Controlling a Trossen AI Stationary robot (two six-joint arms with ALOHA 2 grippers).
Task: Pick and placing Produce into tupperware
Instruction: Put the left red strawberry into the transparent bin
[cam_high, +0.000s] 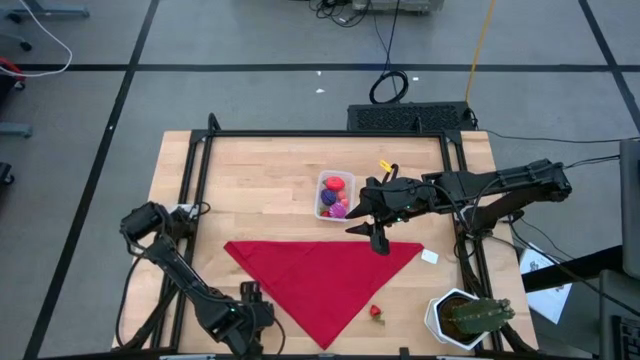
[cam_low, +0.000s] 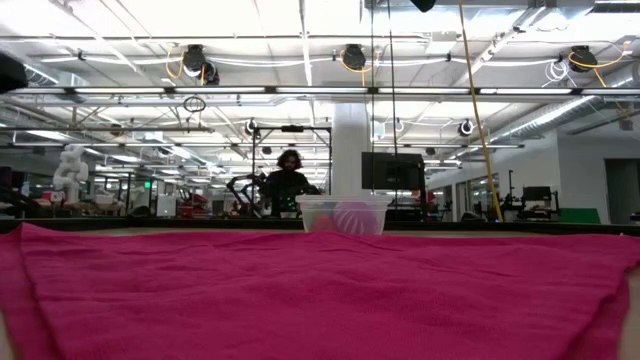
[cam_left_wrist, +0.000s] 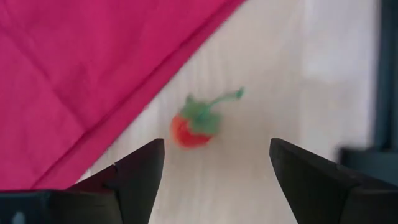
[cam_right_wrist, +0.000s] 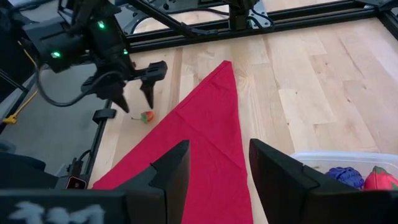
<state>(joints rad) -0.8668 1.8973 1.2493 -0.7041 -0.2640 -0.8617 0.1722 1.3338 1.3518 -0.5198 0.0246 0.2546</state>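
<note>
The left gripper hovers by the near table edge, fingers wide and empty, lined up on a strawberry just beside the cloth. This looks like the pick step: next it should move in and close. Farther right the tub holds several pieces, with the right gripper beside it, narrowly parted and empty.
</note>
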